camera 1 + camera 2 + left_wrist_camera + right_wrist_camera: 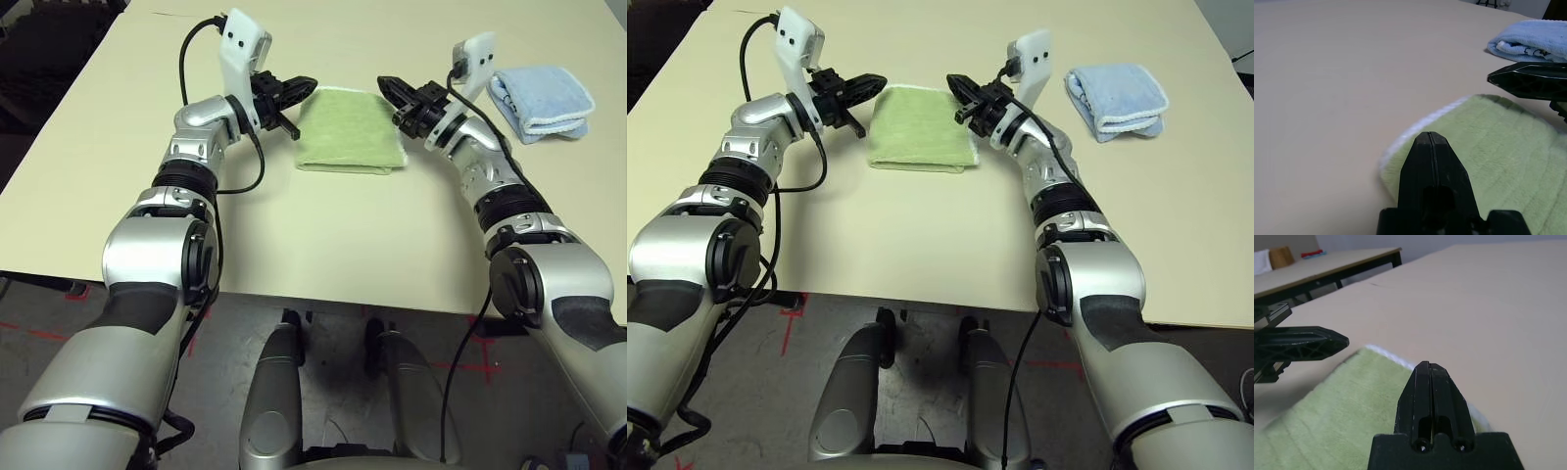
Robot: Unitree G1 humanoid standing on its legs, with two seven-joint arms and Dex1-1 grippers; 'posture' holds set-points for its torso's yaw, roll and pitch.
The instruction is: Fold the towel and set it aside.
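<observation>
Folded green towel (350,143) flat on tabletop (323,235) (blue towel (542,101) well aside), left pincer (306,86) and right pincer (385,85) both closed empty, flanking it.

The towel (348,142) between the two grippers is soft green terry cloth, matt and nubbly, with faint ribbed rows and a white stitched edge. Beyond the right gripper (389,89) a blue towel (542,100) shows the same looped, fluffy cloth. The bench (323,235) under them is smooth, matt and cream. Both the right and the left gripper (306,86) are hard black plastic with a slight sheen, on white plastic mounts
</observation>
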